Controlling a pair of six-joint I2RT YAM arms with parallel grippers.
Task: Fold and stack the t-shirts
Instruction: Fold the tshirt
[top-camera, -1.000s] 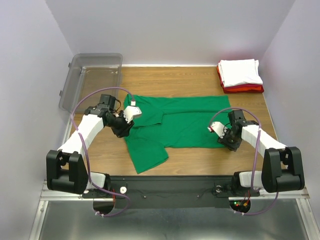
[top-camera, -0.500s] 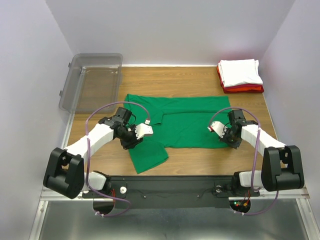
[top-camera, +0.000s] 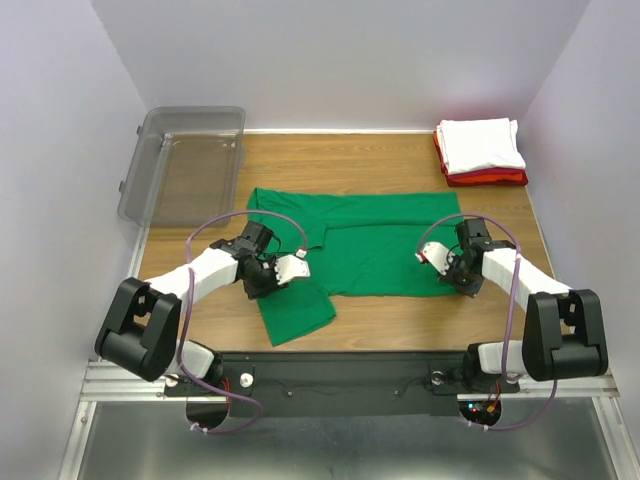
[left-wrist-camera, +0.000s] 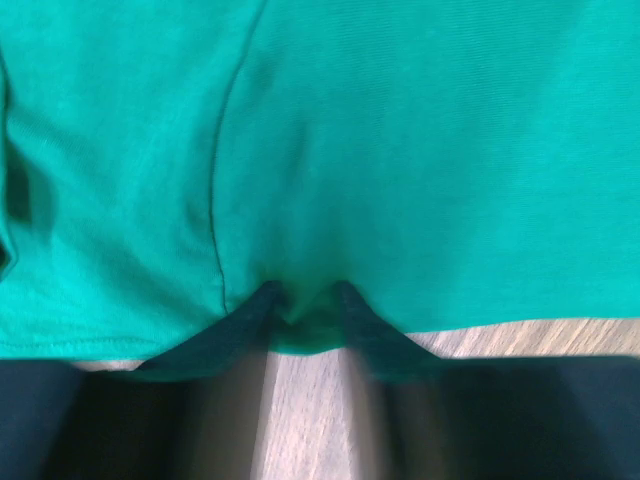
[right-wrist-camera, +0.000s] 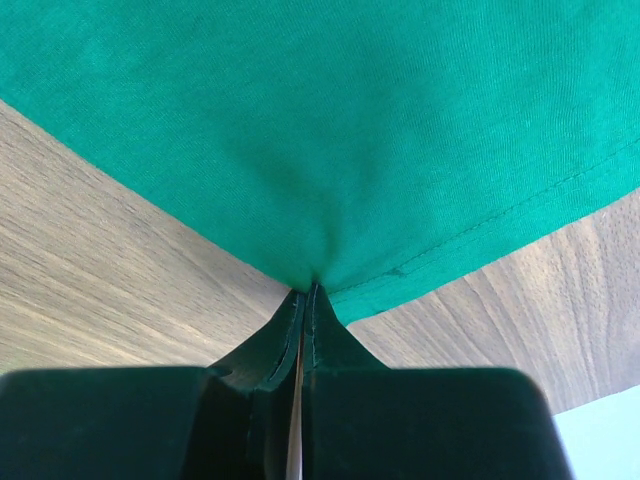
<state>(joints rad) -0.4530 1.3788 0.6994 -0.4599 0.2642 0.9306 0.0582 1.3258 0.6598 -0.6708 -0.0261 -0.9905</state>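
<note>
The bright green t-shirt (top-camera: 385, 240) lies spread flat on the wooden table, one sleeve hanging toward the near edge. My left gripper (top-camera: 260, 276) is low at the shirt's left edge. In the left wrist view its jaws (left-wrist-camera: 303, 300) stand apart, with the bunched edge of the green shirt (left-wrist-camera: 400, 150) between the tips. My right gripper (top-camera: 466, 284) is at the shirt's near right corner. In the right wrist view it (right-wrist-camera: 308, 290) is shut on the green shirt's (right-wrist-camera: 350, 120) hem. A folded white t-shirt (top-camera: 482, 143) lies on a folded red one (top-camera: 492, 179) at the far right.
A clear grey plastic bin (top-camera: 185, 160) stands tilted at the far left. Bare wood table (top-camera: 400, 315) shows between the shirt and the near edge. Grey walls close in on three sides.
My left gripper has swung from the shirt's upper left toward the near side and to the right, down to the shirt's left edge. The right gripper has barely moved.
</note>
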